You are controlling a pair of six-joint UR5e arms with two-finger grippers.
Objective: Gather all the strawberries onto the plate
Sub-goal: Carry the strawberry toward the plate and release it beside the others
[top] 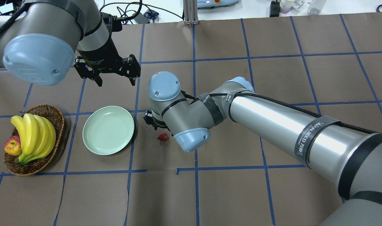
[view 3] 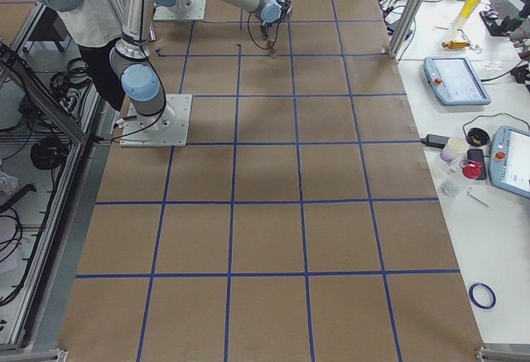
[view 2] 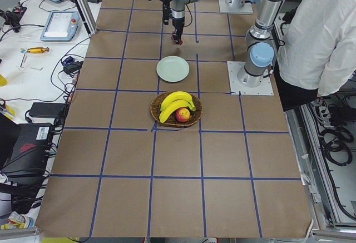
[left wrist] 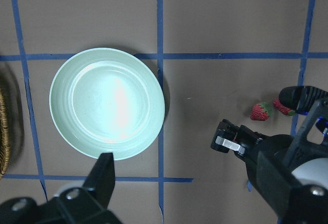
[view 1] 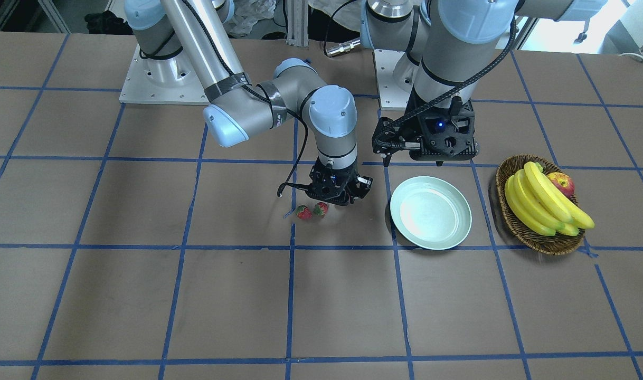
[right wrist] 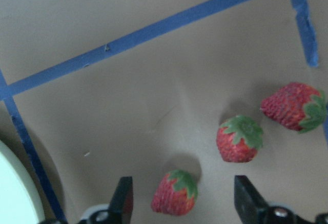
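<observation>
Three small red strawberries lie on the brown table in the right wrist view: one (right wrist: 175,197) between my right gripper's open fingers, one (right wrist: 239,139) just beyond it, and one (right wrist: 294,106) at the far right. The front view shows two berries (view 1: 303,212) (view 1: 320,209). The overhead view shows one berry (top: 162,137). My right gripper (view 1: 336,199) is low over them, open, and its fingers do not touch the near berry. The pale mint plate (view 1: 431,212) (top: 108,130) (left wrist: 107,103) is empty. My left gripper (top: 115,82) is open and empty, hovering beyond the plate.
A brown wicker basket (view 1: 532,235) (top: 51,114) holds bananas (view 1: 543,203) and a red-yellow apple (view 1: 561,183) on the plate's far side from the berries. Blue tape lines grid the table. An operator stands by the robot's base in the side views.
</observation>
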